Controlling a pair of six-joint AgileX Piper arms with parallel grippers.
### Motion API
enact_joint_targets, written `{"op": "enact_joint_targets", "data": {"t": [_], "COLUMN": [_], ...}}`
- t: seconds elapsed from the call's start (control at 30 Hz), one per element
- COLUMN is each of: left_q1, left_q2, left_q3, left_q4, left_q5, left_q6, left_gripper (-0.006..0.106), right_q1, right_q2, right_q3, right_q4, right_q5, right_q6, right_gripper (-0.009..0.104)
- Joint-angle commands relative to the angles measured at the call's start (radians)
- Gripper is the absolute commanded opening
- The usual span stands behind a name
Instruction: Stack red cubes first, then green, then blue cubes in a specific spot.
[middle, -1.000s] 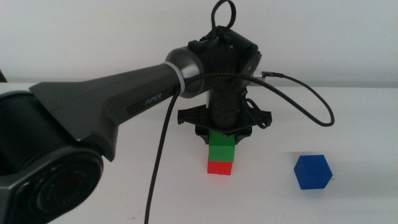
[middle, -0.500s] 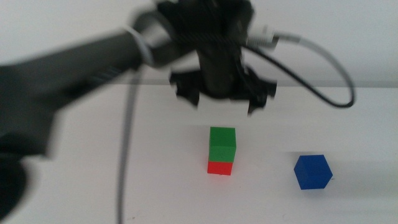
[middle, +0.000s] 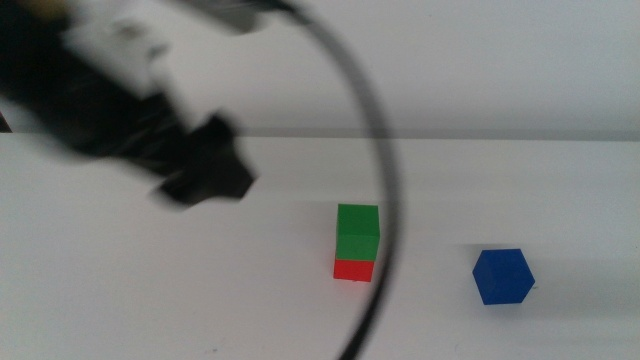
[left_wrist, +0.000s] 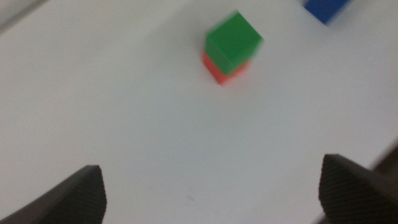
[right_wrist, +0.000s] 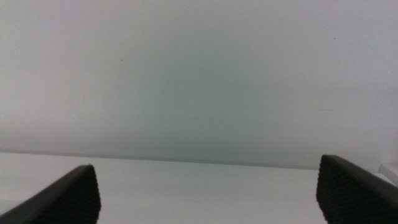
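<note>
While the scene is partly smeared by blur, these facts can be read from it.

Counter: white counter, plain and bare around the cubes; a pale wall rises behind it.

Left arm: a big dark blurred mass in the middle view, up and to the left of the green cube, well apart from it. A thick dark cable sweeps down in front, passing just beside the green cube on its right in that view.

Left gripper: left gripper is held above the counter with its two dark jaws spread wide apart and nothing between them. In the left wrist view the two-cube stack lies beyond the jaws, clear of both.

Right gripper: right gripper has its jaws wide apart and holds nothing; its wrist view shows only bare counter and wall. It does not appear in the middle view.

Green cube: green cube sits squarely on top of the red cube, touching it, edges roughly in line. No gripper touches it.

Blue cube: blue cube rests on the counter alone, to the right of the green cube and a little nearer the camera, well apart from the stack, turned so a corner faces the camera.

Red cube: red cube lies on the counter directly under the green cube; only its lower band shows in the middle view.
</note>
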Motion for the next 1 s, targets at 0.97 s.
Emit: {"op": "enact_joint_targets", "data": {"t": [0.97], "left_q1": [0.214], "left_q2": [-0.312], "left_q3": [0.209], "left_q4": [-0.323], "left_q5": [-0.201], "left_q6": [0.203], "left_gripper": [0.091], "right_q1": [-0.006], "right_q2": [-0.039], "right_q3": [0.043], "right_q4": [-0.005], "right_q5": [-0.004], "right_q6": [-0.002], "right_gripper": [0.093]}}
